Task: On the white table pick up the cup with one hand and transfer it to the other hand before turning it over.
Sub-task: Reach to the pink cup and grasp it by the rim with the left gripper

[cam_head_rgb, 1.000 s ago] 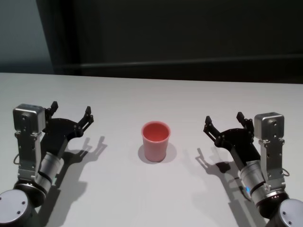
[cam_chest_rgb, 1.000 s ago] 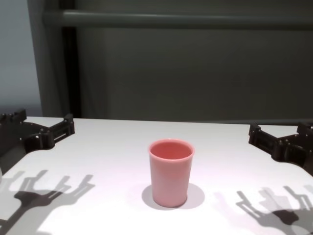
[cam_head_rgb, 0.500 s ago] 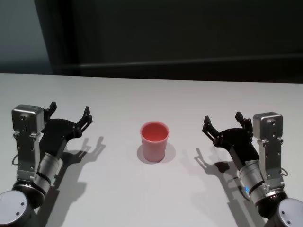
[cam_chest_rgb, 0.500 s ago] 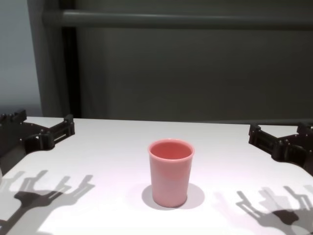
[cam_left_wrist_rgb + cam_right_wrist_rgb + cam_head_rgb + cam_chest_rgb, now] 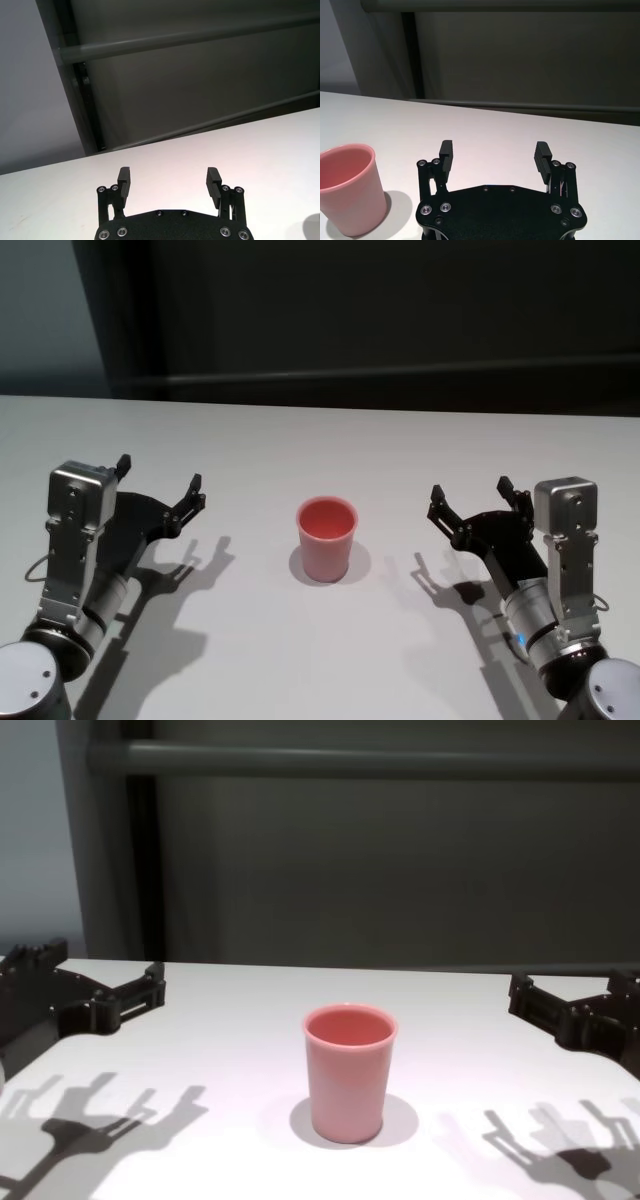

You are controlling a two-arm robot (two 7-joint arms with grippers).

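Note:
The pink cup (image 5: 327, 540) stands upright, mouth up, in the middle of the white table (image 5: 320, 450). It also shows in the chest view (image 5: 349, 1075) and in the right wrist view (image 5: 350, 190). My left gripper (image 5: 160, 472) is open and empty, held above the table to the left of the cup, well apart from it; it also shows in the chest view (image 5: 105, 968) and in its own wrist view (image 5: 169, 177). My right gripper (image 5: 471, 490) is open and empty to the right of the cup, apart from it; its wrist view (image 5: 494, 150) shows it too.
A dark wall with a horizontal rail (image 5: 380, 760) stands behind the table's far edge. Both grippers cast shadows on the tabletop (image 5: 250, 1010).
My left gripper has risen a little and moved right, toward the cup. The cup and my right gripper have stayed where they were.

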